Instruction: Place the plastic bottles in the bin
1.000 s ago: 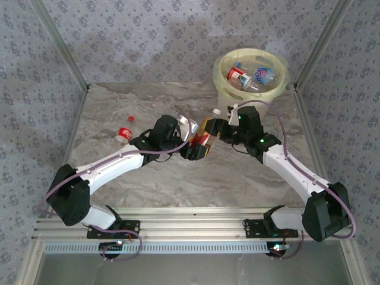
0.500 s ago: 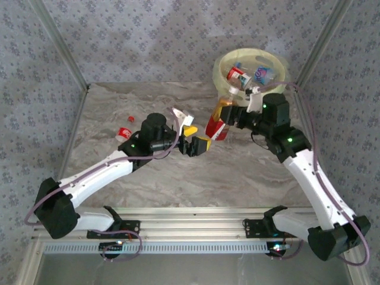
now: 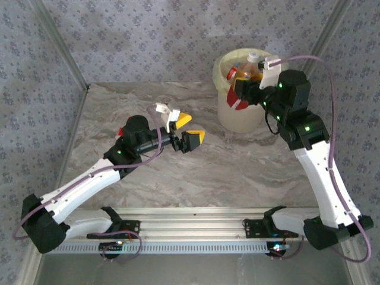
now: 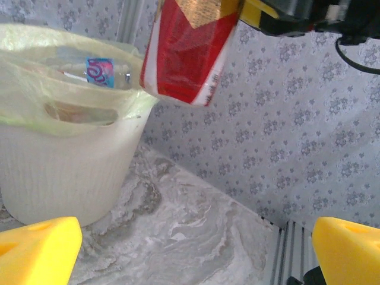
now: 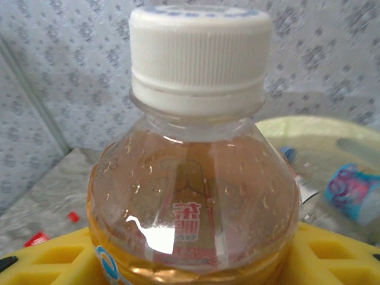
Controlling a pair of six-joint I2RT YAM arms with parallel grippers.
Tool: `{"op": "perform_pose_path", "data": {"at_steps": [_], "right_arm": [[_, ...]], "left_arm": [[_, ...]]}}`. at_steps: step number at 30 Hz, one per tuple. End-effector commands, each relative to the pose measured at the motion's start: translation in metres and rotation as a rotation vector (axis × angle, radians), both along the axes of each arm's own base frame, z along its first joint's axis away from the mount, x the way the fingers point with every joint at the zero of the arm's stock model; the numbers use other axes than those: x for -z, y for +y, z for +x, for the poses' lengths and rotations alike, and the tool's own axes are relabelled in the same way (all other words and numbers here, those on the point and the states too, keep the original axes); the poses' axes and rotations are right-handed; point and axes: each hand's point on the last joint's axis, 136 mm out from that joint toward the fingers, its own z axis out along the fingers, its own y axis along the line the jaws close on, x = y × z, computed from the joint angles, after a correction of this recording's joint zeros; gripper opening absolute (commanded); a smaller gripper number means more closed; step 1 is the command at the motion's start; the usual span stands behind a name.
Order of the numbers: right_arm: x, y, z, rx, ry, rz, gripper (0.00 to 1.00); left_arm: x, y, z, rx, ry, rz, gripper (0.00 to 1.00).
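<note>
The marble tabletop (image 3: 237,172) carries the pale yellow bin (image 3: 237,119) at its far right corner, a blue-labelled clear bottle (image 4: 101,72) inside. The left tool (image 3: 190,129) hangs released over mid-tabletop. The right tool (image 3: 240,90) grasps a white-capped amber bottle (image 3: 249,71) above the bin's rim.

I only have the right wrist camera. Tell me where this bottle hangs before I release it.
Observer: From above, the amber bottle's red-labelled base overlaps the near-left wall of the bin. It may not be fully over the opening.
Operator: Report the other arm.
Observer: The left fingers stand wide open and empty, above the table left of the bin, pointing toward it.
</note>
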Motion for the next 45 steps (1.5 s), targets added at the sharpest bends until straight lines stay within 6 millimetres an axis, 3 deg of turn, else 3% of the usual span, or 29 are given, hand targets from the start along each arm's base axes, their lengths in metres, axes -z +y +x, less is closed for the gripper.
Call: {"op": "perform_pose_path", "data": {"at_steps": [1, 9, 13, 21, 28, 34, 38, 45], "right_arm": [[-0.016, -0.021, 0.022, 0.120, -0.071, -0.161, 0.61], [0.008, -0.030, 0.088, 0.203, 0.051, -0.422, 0.62], [0.024, -0.033, 0.110, 0.214, 0.106, -0.510, 0.63], [0.061, -0.060, 0.141, 0.258, 0.210, -0.698, 0.63], [0.103, -0.055, 0.147, 0.178, 0.330, -0.721, 0.70], [0.123, -0.041, 0.141, 0.099, 0.398, -0.655, 0.79], [0.117, -0.033, 0.136, 0.072, 0.393, -0.572, 0.87], [0.073, -0.023, 0.114, 0.035, 0.294, -0.330, 0.93]], "left_arm": [[-0.020, 0.006, -0.003, -0.020, -0.048, -0.033, 1.00], [0.002, 0.019, 0.001, -0.081, -0.055, 0.147, 1.00], [0.007, 0.032, 0.002, -0.134, -0.075, 0.235, 0.99], [0.022, 0.051, 0.010, -0.221, -0.078, 0.366, 1.00], [0.030, 0.054, 0.018, -0.244, -0.054, 0.400, 1.00], [0.034, 0.063, 0.025, -0.271, -0.036, 0.427, 1.00], [0.036, 0.070, 0.029, -0.291, -0.020, 0.431, 1.00], [0.047, 0.098, 0.043, -0.367, 0.046, 0.460, 1.00]]}}
